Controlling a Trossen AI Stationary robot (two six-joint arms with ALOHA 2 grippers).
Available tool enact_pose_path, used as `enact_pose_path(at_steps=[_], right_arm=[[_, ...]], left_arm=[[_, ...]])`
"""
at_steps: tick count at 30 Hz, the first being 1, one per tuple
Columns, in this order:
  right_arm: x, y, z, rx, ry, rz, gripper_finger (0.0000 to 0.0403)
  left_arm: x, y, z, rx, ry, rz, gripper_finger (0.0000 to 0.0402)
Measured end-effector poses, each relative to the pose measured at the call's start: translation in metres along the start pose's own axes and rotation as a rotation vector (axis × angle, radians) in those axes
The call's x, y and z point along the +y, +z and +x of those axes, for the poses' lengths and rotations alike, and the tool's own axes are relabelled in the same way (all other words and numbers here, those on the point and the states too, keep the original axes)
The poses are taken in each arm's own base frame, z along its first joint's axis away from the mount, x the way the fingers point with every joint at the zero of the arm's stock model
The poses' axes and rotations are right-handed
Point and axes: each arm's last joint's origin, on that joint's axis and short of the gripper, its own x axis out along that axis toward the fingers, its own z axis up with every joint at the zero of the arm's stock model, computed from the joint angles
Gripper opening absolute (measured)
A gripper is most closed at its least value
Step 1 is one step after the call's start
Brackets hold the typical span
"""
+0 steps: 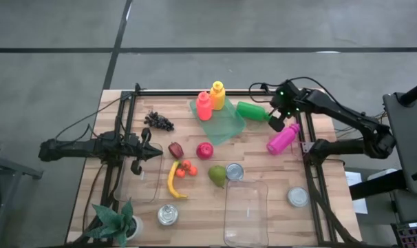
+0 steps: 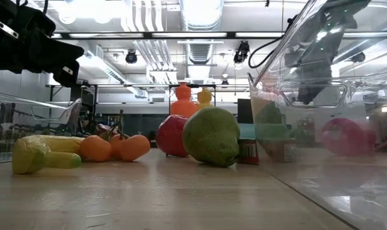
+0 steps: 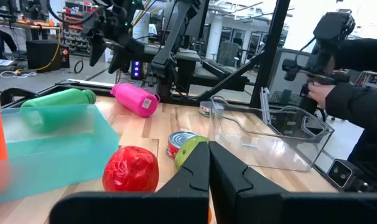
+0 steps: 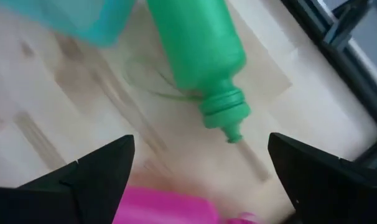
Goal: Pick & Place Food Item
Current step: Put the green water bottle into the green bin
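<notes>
Right gripper (image 4: 201, 171) hangs wide open, holding nothing, over the green bottle (image 4: 198, 53) cap and pink bottle (image 4: 170, 208) (both lying flat). Straddle one bottle's middle squarely before closing.

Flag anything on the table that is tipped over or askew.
The green bottle and the pink bottle lie on their sides at the back right, while the orange bottle and the yellow bottle stand upright. The right gripper hovers between the two fallen ones.
</notes>
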Motion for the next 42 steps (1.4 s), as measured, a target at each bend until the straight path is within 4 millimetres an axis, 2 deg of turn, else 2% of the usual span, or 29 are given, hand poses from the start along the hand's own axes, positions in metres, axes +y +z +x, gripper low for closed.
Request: enact_pose_path(at_steps=[5, 10, 16, 22, 42], right_arm=[[-0.005, 0.014, 0.010, 0.079, -0.094, -0.107, 0.0368], [-0.006, 0.029, 0.032, 0.192, -0.077, -0.159, 0.0368], [-0.008, 0.038, 0.058, 0.295, -0.063, -0.218, 0.0368], [-0.009, 0.045, 0.068, 0.310, -0.052, -0.254, 0.0368], [-0.016, 0.039, 0.109, 0.387, -0.013, -0.242, 0.0368]], left_arm=[[0.000, 0.000, 0.000, -0.001, 0.000, 0.000, 0.0001], [0.000, 0.000, 0.000, 0.000, 0.000, 0.000, 0.0001], [0.000, 0.000, 0.000, 0.000, 0.000, 0.000, 0.0001], [0.000, 0.000, 0.000, 0.000, 0.000, 0.000, 0.0001], [0.000, 0.000, 0.000, -0.001, 0.000, 0.000, 0.0001]])
